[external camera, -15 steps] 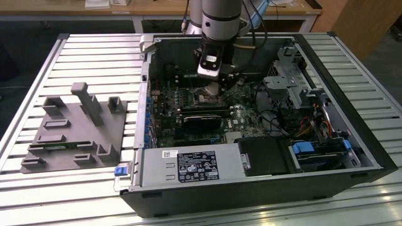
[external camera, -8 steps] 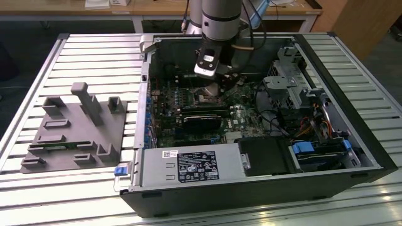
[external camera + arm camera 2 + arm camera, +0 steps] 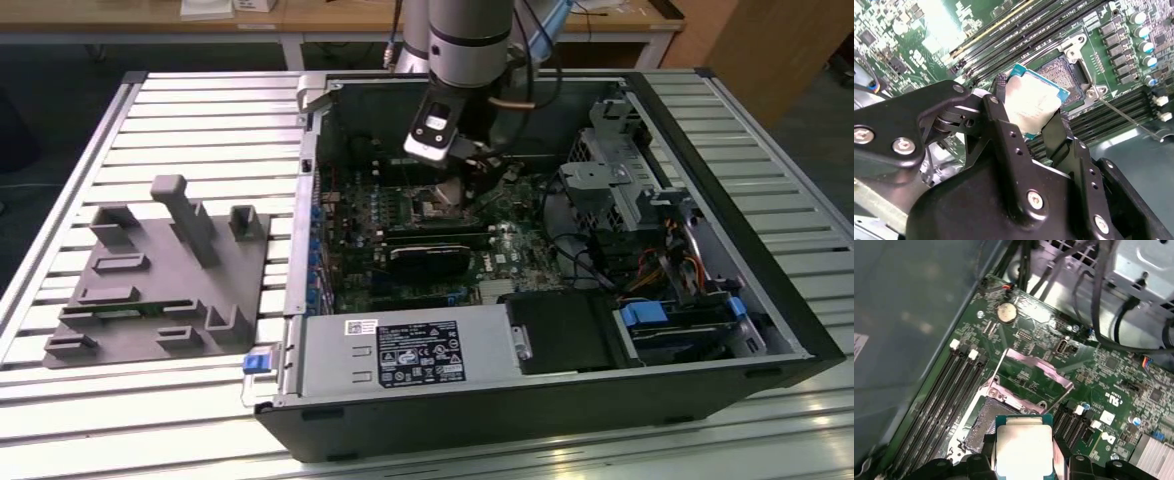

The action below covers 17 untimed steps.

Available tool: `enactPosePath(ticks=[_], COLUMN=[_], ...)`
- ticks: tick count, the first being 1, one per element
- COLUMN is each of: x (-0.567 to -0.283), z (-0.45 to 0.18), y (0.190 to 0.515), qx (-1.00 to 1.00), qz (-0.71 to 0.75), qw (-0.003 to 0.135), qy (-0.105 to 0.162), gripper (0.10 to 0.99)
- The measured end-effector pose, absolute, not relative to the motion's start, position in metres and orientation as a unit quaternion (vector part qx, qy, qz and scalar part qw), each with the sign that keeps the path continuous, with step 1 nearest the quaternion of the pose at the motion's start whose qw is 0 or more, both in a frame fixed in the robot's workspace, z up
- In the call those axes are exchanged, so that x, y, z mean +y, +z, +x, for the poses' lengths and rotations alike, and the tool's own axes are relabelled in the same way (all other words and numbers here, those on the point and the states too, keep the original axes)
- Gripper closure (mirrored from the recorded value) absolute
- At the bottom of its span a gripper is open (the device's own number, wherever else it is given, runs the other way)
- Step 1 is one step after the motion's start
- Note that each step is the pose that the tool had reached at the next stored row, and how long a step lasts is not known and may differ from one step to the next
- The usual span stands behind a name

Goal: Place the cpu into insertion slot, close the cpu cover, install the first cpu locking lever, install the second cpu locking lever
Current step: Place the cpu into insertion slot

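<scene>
My gripper is shut on the cpu, a flat silvery-tan square chip with a green edge, clamped by two opposite sides between black fingers. In the first wrist view the cpu hangs above and partly over the insertion slot, whose dark centre lies uncovered. The cpu cover, a thin silvery frame with a window, stands tilted up on the slot's far side. In the exterior view the gripper is low inside the open computer case, over the green board.
Long black memory slots run beside the slot. A thin metal lever rod sticks out past the insertion slot. A black graphics card, drive cages and cables crowd the case. A grey fixture sits on the table at the exterior view's left.
</scene>
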State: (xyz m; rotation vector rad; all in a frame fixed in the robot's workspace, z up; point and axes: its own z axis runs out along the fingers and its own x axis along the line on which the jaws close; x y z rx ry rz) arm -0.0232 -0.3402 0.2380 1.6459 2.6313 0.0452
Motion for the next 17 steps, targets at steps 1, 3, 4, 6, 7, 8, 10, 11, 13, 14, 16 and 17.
enactPosePath(ticks=[1,3,4,6,7,8,10,11,13,14,16,17], x=[-0.3401,-0.3401,-0.3401,-0.3402,-0.3402,-0.3402,-0.3402,-0.3402,-0.3402,-0.3402,-0.3402,-0.3402], z=[-0.0232,-0.0232,-0.0232,-0.0232,-0.0232,-0.0232,-0.0232,-0.0232,-0.0232,-0.0232,-0.0232,-0.0232], y=[0.2378,0.2375,0.2373,0.2369,0.2367,0.2365,0.2362,0.2360,0.2356,0.2354,0.2350,0.2347], qx=[0.844,0.837,0.834,0.827,0.822,0.819,0.811,0.807,0.799,0.795,0.787,0.782], qz=[0.536,0.546,0.552,0.562,0.568,0.574,0.585,0.590,0.601,0.606,0.617,0.623], qw=[0.019,0.019,0.020,0.020,0.020,0.020,0.021,0.021,0.021,0.022,0.022,0.022], qy=[0.014,0.014,0.013,0.013,0.012,0.012,0.012,0.011,0.011,0.010,0.010,0.010], gripper=[0.549,0.549,0.549,0.549,0.549,0.549,0.549,0.549,0.549,0.549,0.549,0.549])
